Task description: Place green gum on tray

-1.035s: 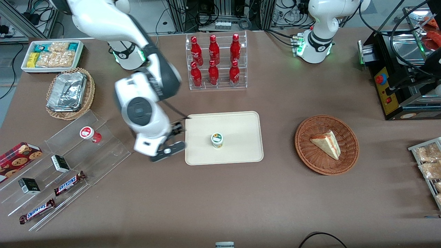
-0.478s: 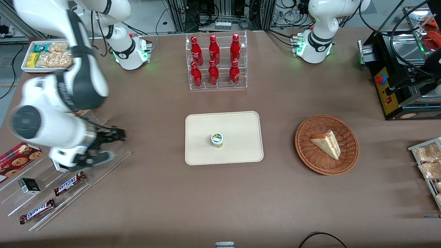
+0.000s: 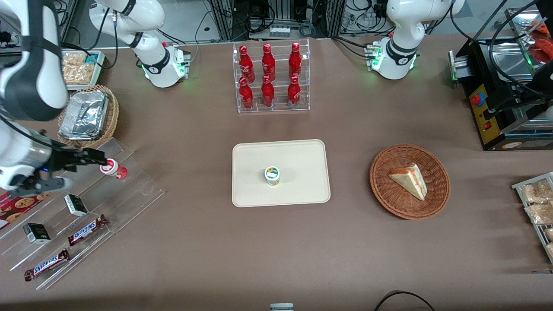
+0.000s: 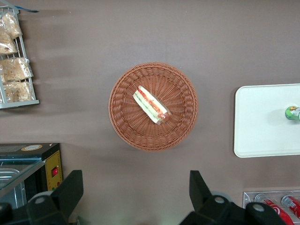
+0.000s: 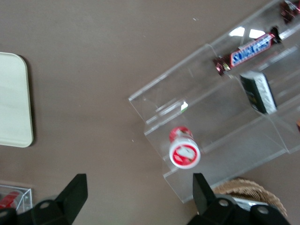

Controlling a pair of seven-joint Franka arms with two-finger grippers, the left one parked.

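Nearest the front camera's edge of the table, toward the working arm's end, a clear acrylic stepped stand point(image 3: 86, 203) holds two Snickers bars point(image 3: 46, 264), and two small dark boxes point(image 3: 75, 204) sit a step higher. On its upper step stands a red-labelled gum bottle point(image 3: 113, 168), lid up (the right wrist view looks straight down on its white and red lid point(image 5: 184, 153)).

The gripper point(image 3: 82, 166) hangs over the upper part of that stand, at the working arm's end of the table, its black fingers point(image 3: 93, 156) spread wide with nothing between them; one fingertip lies just beside the red-labelled bottle in the front view. In the wrist view the two fingers stand well apart, with bare tabletop and the corner of the stand between them.

In the middle of the table lies the tray point(image 3: 302, 155), flat, its long sides parallel to the near edge. The green gum point(image 3: 272, 176) stands upright on it, near the middle and a little toward the near rim, well apart from the gripper. Toward the parked arm's end a round wicker basket point(image 3: 391, 203) holds a wedge of sandwich point(image 3: 408, 180).

Farther from the camera, a clear rack of red bottles point(image 3: 270, 75) stands near the far edge of the table. At the far corner on the working arm's end a wicker basket with a foil container point(image 3: 84, 114) sits beside a white bin of snack packets point(image 3: 80, 69).
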